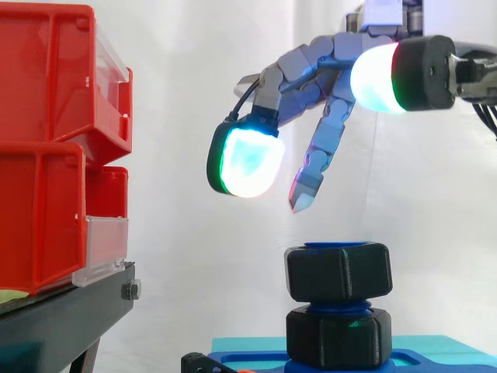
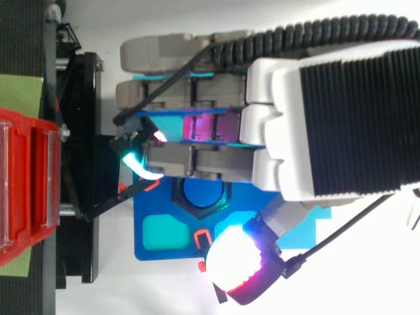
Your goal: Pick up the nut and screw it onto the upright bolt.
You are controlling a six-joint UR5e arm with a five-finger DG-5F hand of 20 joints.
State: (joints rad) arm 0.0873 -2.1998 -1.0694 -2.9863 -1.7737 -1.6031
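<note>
Two red bins [image 1: 46, 148], stacked on the black stand [image 1: 62, 318], are the biggest things on my screens, and they sit well out beyond the fingertips, toward the far side from the wrist. Next in size is the hand [image 1: 311, 70] itself, reaching in from the right of the side view with its fingers spread loosely, sloping downward and gripping nothing. One glowing pad [image 1: 247, 163] hangs out in front, and the thumb's pad [image 1: 380, 78] sits back near the palm. From above I see the fingers [image 2: 190, 161] lying side by side across the blue base [image 2: 151, 210], with the thumb off to one side of it. That base is directly under the hand and has a cyan recess [image 2: 164, 234] next to the bolt's seat. On it I make out the lower nut [image 1: 338, 338], black and hexagonal, and just above that the upper nut [image 1: 338, 272], seated at the very top of the upright blue bolt [image 1: 334, 246]. A little thread shows between the two nuts. The upper nut is below the fingers, with clear air between it and the nearest fingertip, so I read no contact.
</note>
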